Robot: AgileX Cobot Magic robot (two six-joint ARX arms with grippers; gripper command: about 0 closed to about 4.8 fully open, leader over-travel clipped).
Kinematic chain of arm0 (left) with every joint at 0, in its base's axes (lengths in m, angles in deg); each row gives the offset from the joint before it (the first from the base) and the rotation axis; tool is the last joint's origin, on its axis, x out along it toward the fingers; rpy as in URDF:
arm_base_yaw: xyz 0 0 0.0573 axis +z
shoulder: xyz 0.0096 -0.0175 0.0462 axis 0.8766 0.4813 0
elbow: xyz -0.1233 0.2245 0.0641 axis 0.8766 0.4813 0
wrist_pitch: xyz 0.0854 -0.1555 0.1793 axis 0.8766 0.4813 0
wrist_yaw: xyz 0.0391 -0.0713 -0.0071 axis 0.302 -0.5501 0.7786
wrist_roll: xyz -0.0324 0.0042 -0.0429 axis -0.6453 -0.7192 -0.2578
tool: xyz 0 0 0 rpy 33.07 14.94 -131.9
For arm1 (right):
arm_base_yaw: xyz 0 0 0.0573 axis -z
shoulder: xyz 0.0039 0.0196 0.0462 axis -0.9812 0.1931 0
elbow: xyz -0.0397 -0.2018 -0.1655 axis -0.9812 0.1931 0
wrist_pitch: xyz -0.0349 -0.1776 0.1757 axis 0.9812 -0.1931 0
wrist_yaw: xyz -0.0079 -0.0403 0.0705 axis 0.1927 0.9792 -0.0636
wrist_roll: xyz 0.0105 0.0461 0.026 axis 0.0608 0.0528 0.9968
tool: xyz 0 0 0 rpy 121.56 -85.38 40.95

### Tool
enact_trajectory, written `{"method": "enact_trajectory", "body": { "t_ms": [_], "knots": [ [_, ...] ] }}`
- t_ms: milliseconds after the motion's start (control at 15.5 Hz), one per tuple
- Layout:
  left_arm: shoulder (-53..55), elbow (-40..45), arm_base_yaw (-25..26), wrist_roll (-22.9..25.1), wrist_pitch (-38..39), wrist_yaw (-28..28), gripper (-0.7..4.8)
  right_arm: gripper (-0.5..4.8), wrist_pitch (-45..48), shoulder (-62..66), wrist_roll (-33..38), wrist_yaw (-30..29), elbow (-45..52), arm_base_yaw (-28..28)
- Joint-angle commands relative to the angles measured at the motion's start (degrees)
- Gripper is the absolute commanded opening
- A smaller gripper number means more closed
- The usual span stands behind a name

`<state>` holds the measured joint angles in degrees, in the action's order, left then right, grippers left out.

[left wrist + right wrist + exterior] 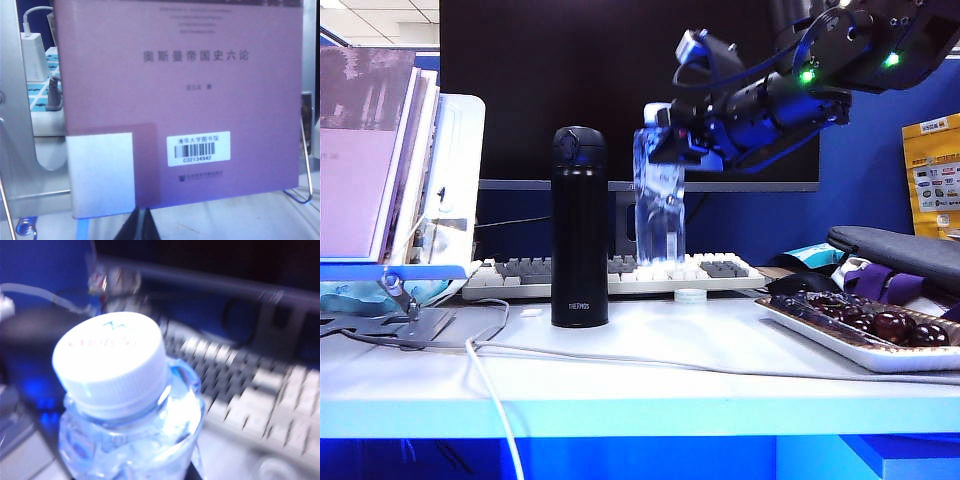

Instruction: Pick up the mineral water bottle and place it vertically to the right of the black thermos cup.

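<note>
My right gripper (665,140) is clenched on the upper part of the mineral water bottle (659,205), just under its white cap (110,360), and the bottle hangs upright in the air, above the keyboard (620,275) and to the right of the black thermos cup (579,226), near it but not touching. I think the first danger is the thermos: it is tall and slim, and if I bring the bottle down too close, the bottle's side or my fingers can push it over. The second danger is the landing place. The bottle seems now above or behind the keyboard, so if I lower it there, the base will meet the keys and the bottle will tip when I let go; I must bring it forward to the bare white table (650,340). The grip is high, so I judge the bottom can swing and land on an edge. The table is crowded: a white cable (490,385) lies across the front, a tray with dark round fruits (860,330) stands at the right, and a roll of tape (691,296) lies just before the keyboard. My left gripper (142,225) rests far away, facing a purple book (180,100) on a stand, and its fingers look pressed together, empty.
</note>
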<state>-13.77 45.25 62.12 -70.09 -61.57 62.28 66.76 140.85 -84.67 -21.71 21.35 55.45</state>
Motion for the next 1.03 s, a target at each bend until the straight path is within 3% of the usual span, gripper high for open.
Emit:
{"method": "enact_trajectory", "body": {
  "t_ms": [65,1032],
  "knots": [
    [-0.17,0.02,0.02,0.24,0.50,-0.31,-0.04,1.35,1.95,0.63,-0.31,-1.73,-0.72,-0.20],
    [-0.17,0.02,0.02,0.24,0.52,-0.35,-0.04,1.35,3.56,8.13,1.05,-1.64,-4.02,-1.84]
  ]
}}
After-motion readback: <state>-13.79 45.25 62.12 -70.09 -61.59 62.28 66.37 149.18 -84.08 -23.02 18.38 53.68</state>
